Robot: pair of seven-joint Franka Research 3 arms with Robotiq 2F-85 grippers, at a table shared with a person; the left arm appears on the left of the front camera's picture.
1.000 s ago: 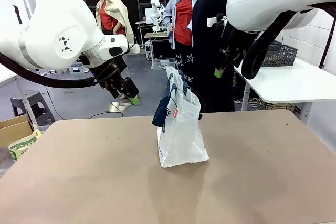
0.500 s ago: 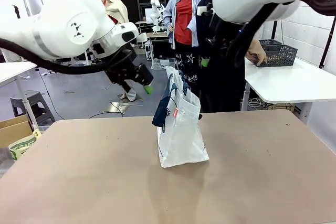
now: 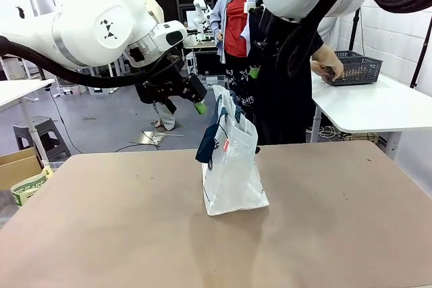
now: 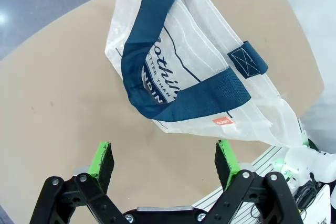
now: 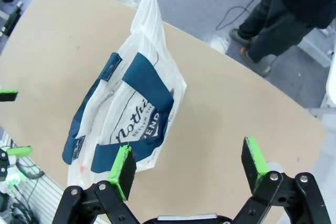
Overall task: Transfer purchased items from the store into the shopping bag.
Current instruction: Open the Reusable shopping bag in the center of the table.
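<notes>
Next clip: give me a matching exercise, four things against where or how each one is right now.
Things:
1. shopping bag
2. left claw
3. person's hand
4. mesh basket

Places or states:
a. on the white side table
b. open, raised to the left of the bag
c. upright on the brown table
d. at the basket's edge

Pairs: 1-c, 2-b, 3-d, 4-a
</notes>
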